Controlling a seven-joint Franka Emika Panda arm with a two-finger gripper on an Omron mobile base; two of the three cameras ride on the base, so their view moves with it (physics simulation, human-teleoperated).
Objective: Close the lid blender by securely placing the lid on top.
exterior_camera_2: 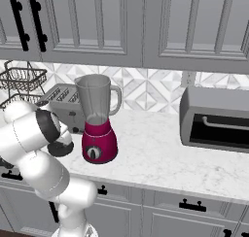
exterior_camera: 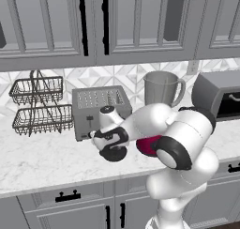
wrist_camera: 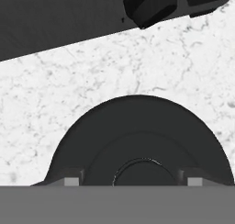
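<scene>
A: State the gripper [wrist_camera: 130, 182] condition.

B: At the bottom of the hand view the fingertips [wrist_camera: 71, 181] stand apart, one on each side of the lid's knob; contact cannot be confirmed.

A: Lid [exterior_camera: 114, 153] location?

B: Flat on the white counter [exterior_camera: 42, 157], centre of the left base view, under the hand.

A: Blender [exterior_camera_2: 98, 120]?

B: Beside the lid, left of centre in the right base view, jar mouth uncovered, toaster [exterior_camera: 99, 109] behind.

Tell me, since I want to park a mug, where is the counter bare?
Bare marble lies between the blender and the toaster oven, and in front of the wire basket rack. Around the toaster and lid it is crowded.
</scene>
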